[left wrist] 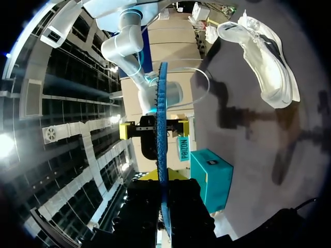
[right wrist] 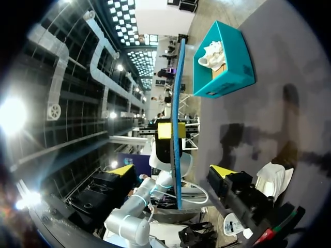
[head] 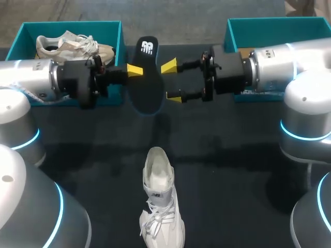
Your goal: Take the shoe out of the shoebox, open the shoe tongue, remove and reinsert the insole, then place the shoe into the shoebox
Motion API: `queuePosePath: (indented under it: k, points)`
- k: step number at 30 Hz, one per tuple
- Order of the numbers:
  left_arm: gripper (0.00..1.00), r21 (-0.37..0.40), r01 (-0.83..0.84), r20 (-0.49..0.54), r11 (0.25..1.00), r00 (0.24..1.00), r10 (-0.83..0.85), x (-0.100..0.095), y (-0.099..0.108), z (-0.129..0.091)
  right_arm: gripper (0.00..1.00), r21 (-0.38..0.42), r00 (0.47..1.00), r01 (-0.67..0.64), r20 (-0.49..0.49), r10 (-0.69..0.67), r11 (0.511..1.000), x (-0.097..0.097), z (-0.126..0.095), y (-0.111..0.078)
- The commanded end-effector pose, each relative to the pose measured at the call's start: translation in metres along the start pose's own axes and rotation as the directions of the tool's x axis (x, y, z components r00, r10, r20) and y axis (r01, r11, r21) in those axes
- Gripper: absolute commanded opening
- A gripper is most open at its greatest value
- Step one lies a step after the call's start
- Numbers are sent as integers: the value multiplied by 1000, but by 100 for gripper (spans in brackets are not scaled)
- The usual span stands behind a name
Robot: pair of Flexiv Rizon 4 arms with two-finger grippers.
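**Head view.** The left claw [head: 135,70] is clamped on the black insole [head: 145,77] and holds it in the air over the table [head: 232,170], at about 12 o'clock. The insole's printed end points to the far edge. The right claw [head: 171,81] sits at the insole's 3 o'clock with its fingers well apart, the yellow tips just beside the insole's edge. The white shoe [head: 160,206] lies on the table at 6 o'clock, heel towards the arms. The left box [head: 23,39] stands at 10 o'clock with a second shoe [head: 72,45] inside it. The right box [head: 279,26] stands at 2 o'clock.

**Left wrist view.** The insole [left wrist: 162,129] shows edge-on, gripped between the left claw's [left wrist: 161,181] fingers and running straight ahead of them. The right claw [left wrist: 154,129] faces it from beyond, one yellow tip on each side of the insole. The right box [left wrist: 212,175] stands beside it, and the shoe [left wrist: 264,57] lies farther off on the table.

**Right wrist view.** The right claw [right wrist: 173,171] is spread wide. The insole [right wrist: 177,103] stands edge-on between its fingers, and neither finger visibly touches it. The left box [right wrist: 230,77] and second shoe [right wrist: 213,54] lie ahead, and the shoe [right wrist: 274,178] is beside one finger.
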State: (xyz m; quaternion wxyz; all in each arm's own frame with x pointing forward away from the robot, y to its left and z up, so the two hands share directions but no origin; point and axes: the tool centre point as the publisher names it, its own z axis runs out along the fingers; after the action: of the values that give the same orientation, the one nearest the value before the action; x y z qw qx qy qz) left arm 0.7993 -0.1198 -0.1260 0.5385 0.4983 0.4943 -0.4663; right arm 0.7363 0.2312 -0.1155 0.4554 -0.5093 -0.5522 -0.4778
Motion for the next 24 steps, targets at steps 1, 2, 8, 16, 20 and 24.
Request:
queuePosePath:
  k: [1,2,8,16,20,24]
  points:
    - [0,-2,0,1,1000,1000,0,1,3,6,86,3,1000,0,20,0,1000,2,8,4]
    - [0,-3,0,2,1000,1000,0,1,3,7,85,1,999,2,32,-2,1000,2,9,4]
    - [0,-8,8,1,1000,1000,-8,2,4,11,77,17,999,18,41,-18,1000,0,17,8]
    - [0,2,11,3,1000,1000,-11,2,4,14,49,23,997,27,75,-29,999,-3,20,10]
    - [0,4,12,1,1000,1000,-12,2,4,15,48,23,996,30,86,-32,999,-3,20,11]
    - [0,7,11,0,1000,1000,-11,2,4,16,47,28,993,42,105,-44,999,-2,19,10]
